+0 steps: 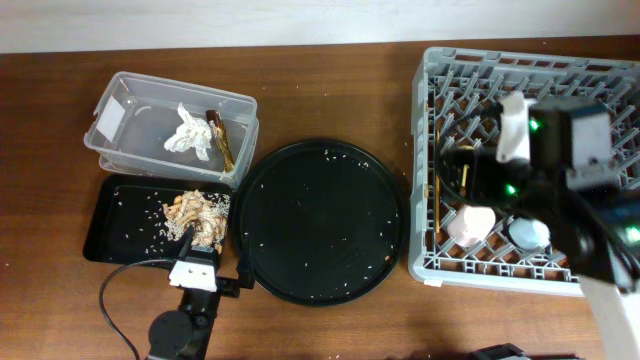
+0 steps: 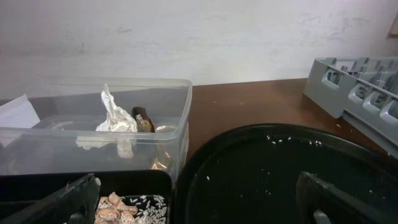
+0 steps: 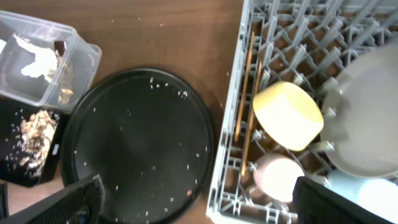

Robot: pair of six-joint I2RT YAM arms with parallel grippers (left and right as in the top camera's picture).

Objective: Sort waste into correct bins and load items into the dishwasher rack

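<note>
The clear tub (image 1: 125,105) holds the white tissue (image 1: 189,132) and the gold-brown wrapper (image 1: 222,140); both also show in the left wrist view, tissue (image 2: 115,118) and wrapper (image 2: 143,119). The black tray (image 1: 115,222) holds food scraps with rice (image 1: 197,213). The grey rack (image 1: 432,160) holds the chopsticks (image 3: 247,93), yellow bowl (image 3: 288,116), pink cup (image 3: 278,178), blue cup (image 1: 528,234) and grey-green plate (image 3: 367,118). My left gripper (image 2: 198,202) is open and empty, low at the near end of the black tray. My right gripper (image 3: 199,202) is open and empty above the rack's left side.
A big round black tray (image 1: 320,220) with scattered rice crumbs lies between the bins and the rack. A black cable (image 1: 112,300) loops on the wooden table by the left arm. A white wall runs along the far table edge.
</note>
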